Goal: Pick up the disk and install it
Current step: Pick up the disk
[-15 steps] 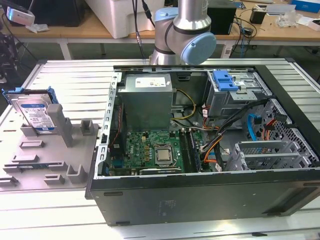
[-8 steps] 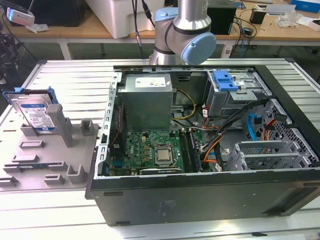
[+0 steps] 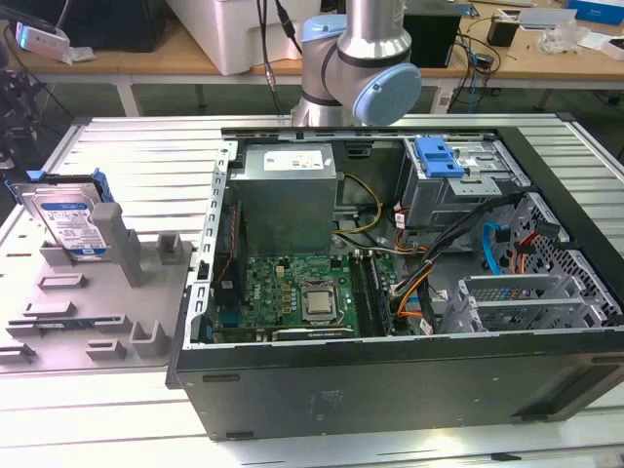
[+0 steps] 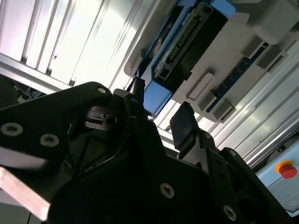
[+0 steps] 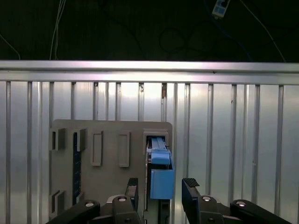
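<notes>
Not far along, by my reckoning: pickup hadn't happened and install was all to come. The disk (image 3: pixel 66 216) stood on edge in the grey holder (image 3: pixel 146 263), which sat by the worktop (image 3: pixel 127 146) edge on the exterior view's left, just beside the open computer case (image 3: pixel 390 390). Label faced out, blue rail round it.

The arm (image 3: pixel 366 49) rose behind the case at the worktop's far edge. In both wrist views the jaws were partly open and held nothing. In the first wrist view they lined up w/ the disk (image 5: pixel 161 179) so its blue end showed in the gap between them, holder (image 5: pixel 107 140) alongside. In the second wrist view the disk (image 4: pixel 187 42) looked to be apart from the jaws, not touched. I'd say approx. aligned for a grab, no contact made, though I couldn't judge the gap for sure.

Inside the case, the drive cage (image 3: pixel 458 185) w/ the blue handle sat at the far corner on the exterior view's right. So the grab, the lift, the carry across and the fitting were all left to do.
</notes>
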`<state>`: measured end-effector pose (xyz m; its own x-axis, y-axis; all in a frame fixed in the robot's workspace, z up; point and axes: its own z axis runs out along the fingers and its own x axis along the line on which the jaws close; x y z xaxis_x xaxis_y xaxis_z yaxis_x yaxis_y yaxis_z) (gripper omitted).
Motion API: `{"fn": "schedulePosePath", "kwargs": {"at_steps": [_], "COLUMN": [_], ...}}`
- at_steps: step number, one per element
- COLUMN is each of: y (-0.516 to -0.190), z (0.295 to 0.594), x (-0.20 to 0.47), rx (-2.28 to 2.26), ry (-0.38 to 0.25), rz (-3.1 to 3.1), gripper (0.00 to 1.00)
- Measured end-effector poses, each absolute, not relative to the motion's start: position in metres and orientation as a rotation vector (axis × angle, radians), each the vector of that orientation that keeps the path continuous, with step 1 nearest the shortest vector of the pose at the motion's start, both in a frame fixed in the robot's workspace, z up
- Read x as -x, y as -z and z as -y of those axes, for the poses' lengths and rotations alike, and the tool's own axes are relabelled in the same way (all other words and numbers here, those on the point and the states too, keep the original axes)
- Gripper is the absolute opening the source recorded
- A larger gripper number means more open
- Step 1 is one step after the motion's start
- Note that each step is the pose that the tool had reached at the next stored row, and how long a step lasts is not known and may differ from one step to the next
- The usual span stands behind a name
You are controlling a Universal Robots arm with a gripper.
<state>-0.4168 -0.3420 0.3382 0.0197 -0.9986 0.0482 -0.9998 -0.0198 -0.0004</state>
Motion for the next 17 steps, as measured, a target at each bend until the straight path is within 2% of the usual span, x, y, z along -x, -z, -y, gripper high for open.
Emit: {"fn": "schedulePosePath", "kwargs": {"at_steps": [17], "y": [-0.322], "z": [0.342], "x": [0.419], "rx": [-2.219], "ry": [-0.054], "rz": [2.175], "gripper": [0.50]}}
